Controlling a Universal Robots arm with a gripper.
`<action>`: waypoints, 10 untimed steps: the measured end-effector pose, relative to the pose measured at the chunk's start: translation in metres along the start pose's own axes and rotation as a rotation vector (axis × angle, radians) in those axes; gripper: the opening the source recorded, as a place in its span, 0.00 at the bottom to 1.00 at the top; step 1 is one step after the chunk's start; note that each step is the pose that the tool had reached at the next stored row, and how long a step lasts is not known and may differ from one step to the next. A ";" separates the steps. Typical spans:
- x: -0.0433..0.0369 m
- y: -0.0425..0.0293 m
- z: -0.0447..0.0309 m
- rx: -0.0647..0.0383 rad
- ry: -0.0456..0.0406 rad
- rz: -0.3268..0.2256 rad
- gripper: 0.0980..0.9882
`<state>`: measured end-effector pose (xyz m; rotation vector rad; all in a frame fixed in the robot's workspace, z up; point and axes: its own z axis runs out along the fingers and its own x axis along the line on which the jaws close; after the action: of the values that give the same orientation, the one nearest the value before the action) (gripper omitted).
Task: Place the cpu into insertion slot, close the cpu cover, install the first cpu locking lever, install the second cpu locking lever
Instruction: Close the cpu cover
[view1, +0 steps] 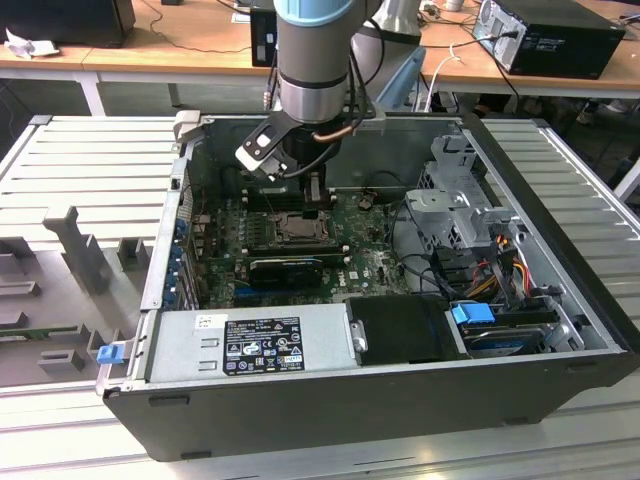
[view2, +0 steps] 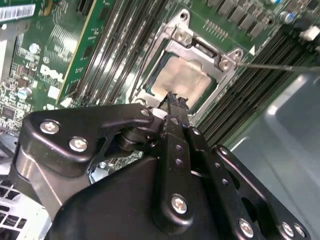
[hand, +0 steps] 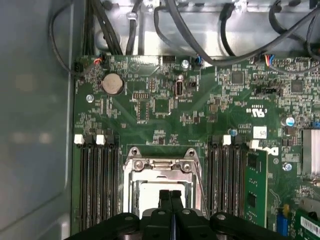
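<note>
Cpu (view2: 189, 80) sits flat in the insertion slot (view1: 297, 228) on the green board (hand: 165, 105). Its pale metal top shows through the square cut-out of the cpu cover (hand: 161, 163), which appears to lie down over it. The end effector (view2: 172, 96) hangs directly above the chip's edge, fingers pressed together and gripping nothing, tips pointing down at the cover's rim. One thin locking lever (view2: 280, 66) runs out sideways from the socket corner across the memory slots, apart from the fingertips; it looks unlatched, though I cannot be certain.
</note>
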<state>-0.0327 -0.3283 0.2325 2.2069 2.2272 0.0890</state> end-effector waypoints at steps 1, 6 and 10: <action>0.0000 -0.0015 0.0000 0.000 0.0000 0.000 0.01; 0.0002 -0.0113 -0.0004 0.000 0.0002 -0.001 0.01; 0.0002 -0.0152 -0.0006 0.000 0.0004 -0.001 0.01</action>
<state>-0.0480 -0.3282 0.2324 2.2062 2.2282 0.0893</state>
